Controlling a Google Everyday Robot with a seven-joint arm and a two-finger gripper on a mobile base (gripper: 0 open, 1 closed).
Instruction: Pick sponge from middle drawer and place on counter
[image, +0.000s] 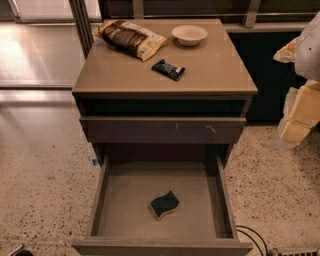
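Observation:
The sponge (164, 204) lies flat on the floor of the open middle drawer (120, 200), a little right of centre, dark green face up with a yellow edge showing. The drawer is pulled fully out towards me. The counter (210, 70) is the tan top slab of the cabinet above it. My gripper (298, 119) shows as pale yellow and white parts at the right edge of the view, beside the cabinet at about top-drawer height, well away from the sponge and holding nothing I can see.
On the counter lie a snack bag (131, 38) at the back left, a beige bowl (189, 35) at the back and a dark snack wrapper (168, 69) in the middle. The top drawer front (162, 129) with pale scratches is closed. A black cable (252, 237) lies on the floor at right.

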